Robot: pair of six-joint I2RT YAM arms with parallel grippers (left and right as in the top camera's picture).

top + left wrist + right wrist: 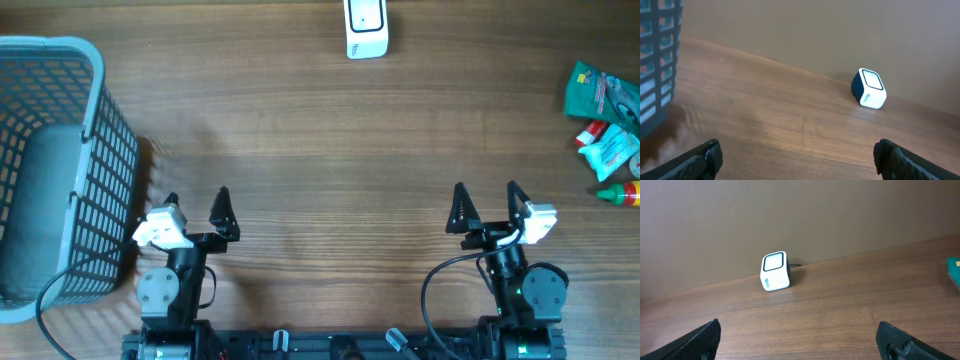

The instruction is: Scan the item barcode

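The jaws of both grippers stood spread wide and held nothing; the left gripper [197,195] and the right gripper [486,187] pointed away from the robot over the wooden table [320,140]; a blue basket [108,150] stood just left of the left gripper; the packets [603,100] lay well to the right of the right gripper, at the table's edge, partly cut off, so I could not tell their long axes; farthest, midway between the arms, stood the white scanner [366,28], its framed window turned upward.
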